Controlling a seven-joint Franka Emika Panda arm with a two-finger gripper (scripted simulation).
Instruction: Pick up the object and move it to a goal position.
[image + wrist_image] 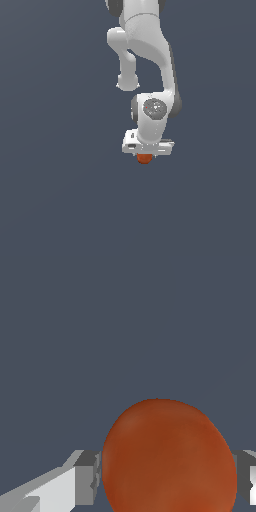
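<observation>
One object: small orange-red mottled sphere (169,456), sat between the fingers of the white parallel gripper (145,156).
Gripper state: closed on the sphere, pads touching both sides.
Handling: judged light, rigid, smooth; prone to rolling.
Hold point: across the widest middle.

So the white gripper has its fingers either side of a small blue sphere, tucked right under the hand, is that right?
Not quite: the sphere is orange-red, not blue. The wrist view shows it filling the space between the gripper fingers, and in the exterior view it sits tucked right under the white hand.
</observation>
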